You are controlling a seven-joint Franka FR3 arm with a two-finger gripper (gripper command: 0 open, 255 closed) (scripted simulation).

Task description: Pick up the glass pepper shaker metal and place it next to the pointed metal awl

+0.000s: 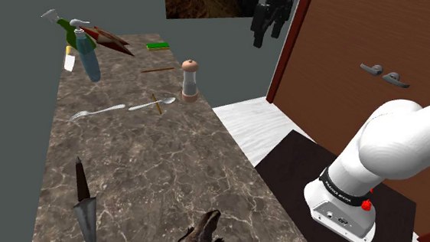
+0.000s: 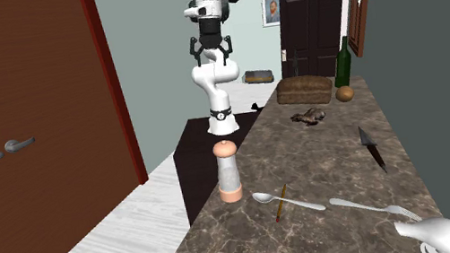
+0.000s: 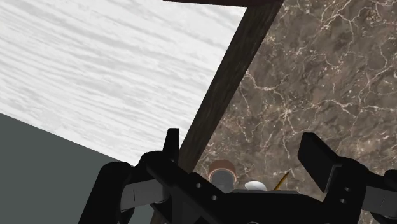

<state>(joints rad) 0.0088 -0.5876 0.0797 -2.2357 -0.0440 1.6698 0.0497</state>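
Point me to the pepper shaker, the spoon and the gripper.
pepper shaker point(image 1: 190, 83), shoulder view, on the middle of its body.
spoon point(image 2: 263, 197), second exterior view, on its bowl.
gripper point(image 3: 245, 149), wrist view, midway between its open fingertips.

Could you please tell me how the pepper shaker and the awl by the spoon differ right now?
The pepper shaker stands upright; the awl lies flat. The pepper shaker is a stout cylinder with a pinkish cap and base; the awl is a thin brownish stick. The pepper shaker stands alone; the awl lies across the spoon. Both rest on the marbled counter, and neither is in the open claw.
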